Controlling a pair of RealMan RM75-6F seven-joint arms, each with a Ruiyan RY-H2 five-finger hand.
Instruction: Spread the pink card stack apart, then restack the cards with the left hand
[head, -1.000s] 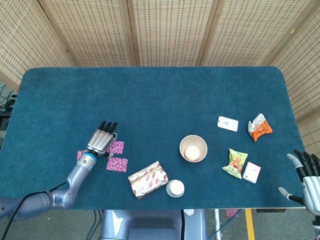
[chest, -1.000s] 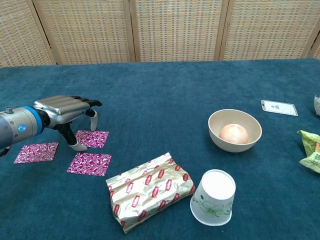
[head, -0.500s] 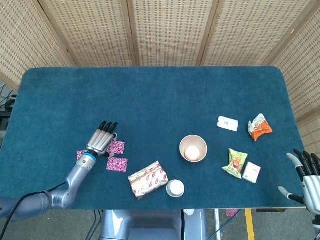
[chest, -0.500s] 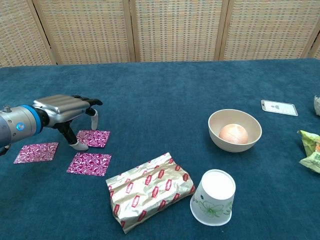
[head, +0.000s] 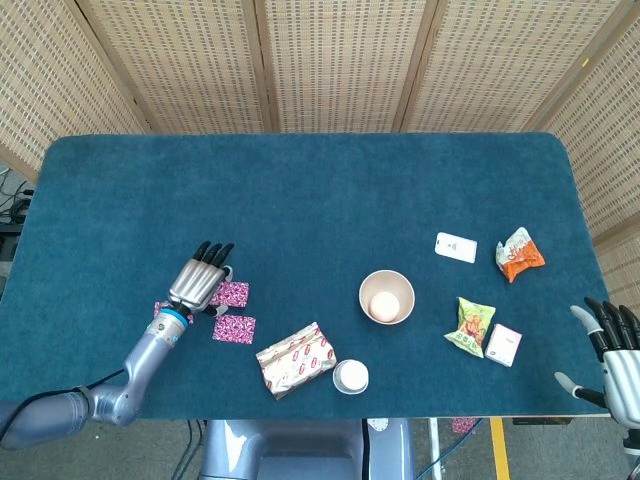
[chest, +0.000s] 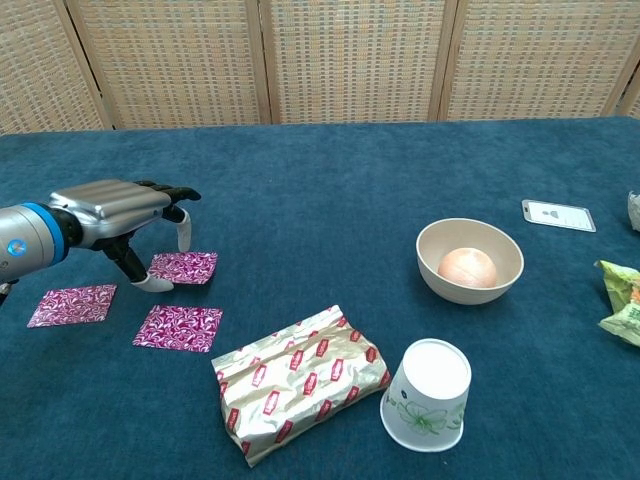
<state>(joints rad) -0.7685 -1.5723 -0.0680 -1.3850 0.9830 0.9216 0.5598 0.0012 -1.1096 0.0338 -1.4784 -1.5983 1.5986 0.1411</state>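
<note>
Three pink cards (chest: 181, 267) are lying apart, left of the foil packet (chest: 300, 381). Left hand (chest: 118, 203) is hovering over them, fingers spread, empty. Right hand (head: 617, 352) is hovering open, far right of the packet.

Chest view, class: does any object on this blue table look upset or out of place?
The white paper cup near the table's front edge stands upside down, beside the gold and red foil packet. No spill shows around it.
</note>
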